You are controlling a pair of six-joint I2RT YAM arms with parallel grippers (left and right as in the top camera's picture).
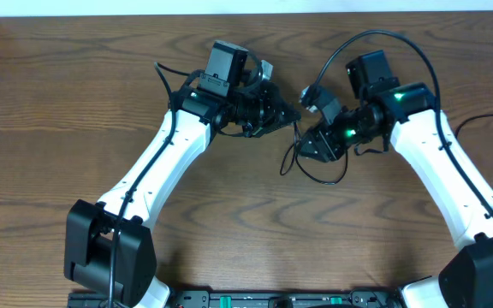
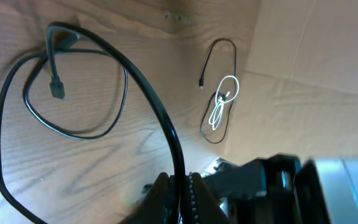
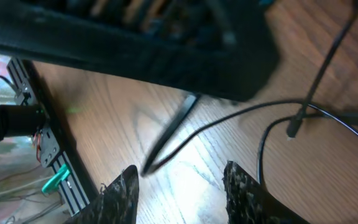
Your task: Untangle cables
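Overhead view: two white robot arms reach over a brown wood-grain table [image 1: 58, 111] & meet near its far middle. The left arm [image 1: 168, 144] comes in from the lower left, the right arm [image 1: 442, 162] from the lower right. Their black wrists sit just beside each other.

The left jaws are closed tight on a black cable [image 2: 176, 152]. In the left wrist view the two fingertips [image 2: 163, 199] pinch it w/ no gap showing. From the pinch the cable curves away into a loose loop hanging in the air, w/ a small plug end [image 2: 57, 88] inside the loop.

The right jaws are part open & hold nothing. Their fingertips [image 3: 122, 194] stand apart w/ bare table btwn them. Strands of black cable hang above the table just ahead of the gap. A blurred dark part of the other arm fills the top of the right wrist view.

Overhead, loops of the black cable show below & beside the right wrist.

A white cable [image 2: 222, 98], gathered in a small bundle, overlaps a second black cable [image 2: 221, 41]; can't tell which is on top. Both lie by the table's right edge, well apart from both jaws.
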